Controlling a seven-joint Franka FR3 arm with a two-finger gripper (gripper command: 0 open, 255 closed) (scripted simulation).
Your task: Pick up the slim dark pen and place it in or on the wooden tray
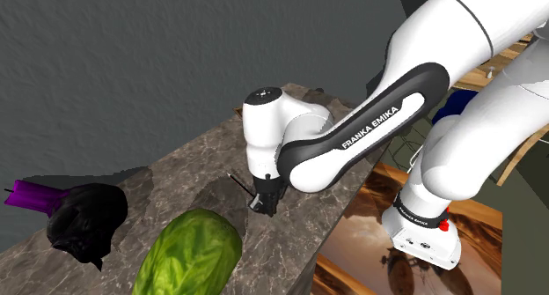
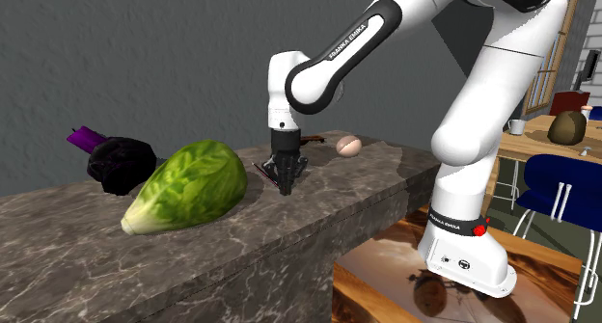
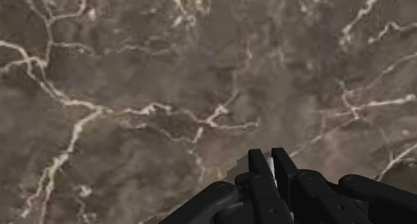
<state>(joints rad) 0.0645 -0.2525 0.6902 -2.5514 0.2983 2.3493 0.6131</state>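
Observation:
The slim dark pen [image 1: 238, 181] sticks out sideways from my gripper [image 1: 262, 205], just above the marble counter [image 1: 176, 174]. In the second exterior view the pen [image 2: 264, 167] juts toward the lettuce from the gripper [image 2: 287, 184], which points straight down with its tips close to the stone. In the wrist view the fingers [image 3: 260, 164] stand almost together with a thin pale sliver clasped between them. A low brown flat thing [image 2: 311, 138], apparently the wooden tray, lies behind the gripper and is mostly hidden by it.
A big green lettuce [image 2: 188, 186] lies near the gripper on the second exterior view's left, with a dark purple vegetable [image 2: 121, 162] beyond it. A pale egg-like thing [image 2: 348, 145] sits by the tray. The counter's front edge [image 2: 367, 229] drops off near the robot's stand.

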